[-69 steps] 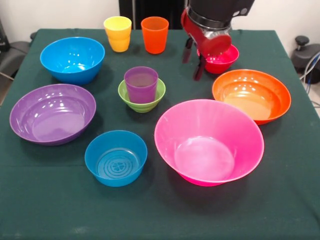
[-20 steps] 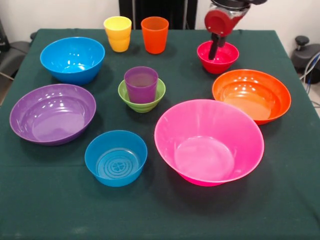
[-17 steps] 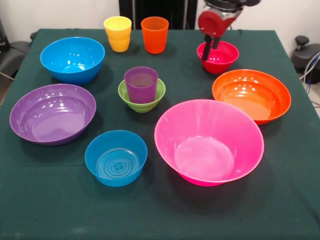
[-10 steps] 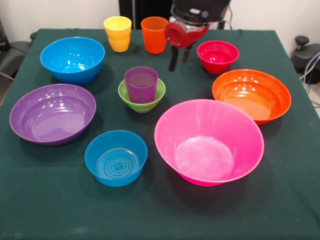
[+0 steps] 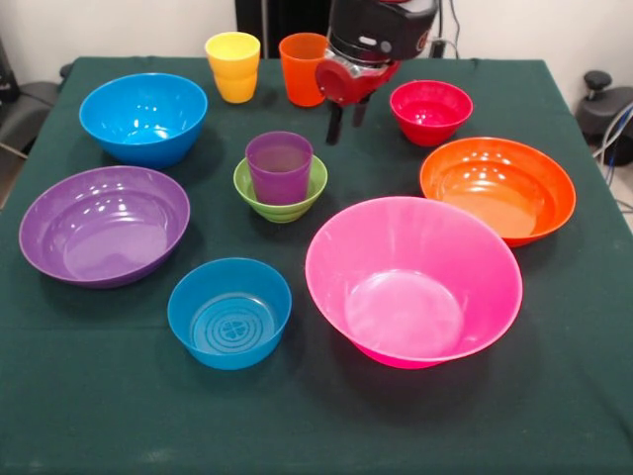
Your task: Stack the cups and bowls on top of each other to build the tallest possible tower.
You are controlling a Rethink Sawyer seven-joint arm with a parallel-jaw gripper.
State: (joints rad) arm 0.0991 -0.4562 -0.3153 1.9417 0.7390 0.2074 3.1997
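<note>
My gripper (image 5: 346, 121) hangs open and empty above the green cloth, between the orange cup (image 5: 302, 67) and the small red bowl (image 5: 430, 111). It touches neither, and the arm hides the orange cup's right edge. The yellow cup (image 5: 233, 66) stands left of the orange cup. The purple cup (image 5: 280, 166) sits upright inside the small green bowl (image 5: 282, 198) at the table's middle, below and left of the gripper in the picture. The red bowl stands alone on the cloth.
A mid-sized blue bowl (image 5: 143, 117) stands at the left back and a purple bowl (image 5: 104, 226) at the left. A small blue bowl (image 5: 229, 312) is near the front. The large pink bowl (image 5: 413, 280) and the orange bowl (image 5: 497, 188) fill the right side.
My gripper has come out of the red bowl and moved left in the picture, to a spot beside the orange cup. The red bowl stays on the table.
</note>
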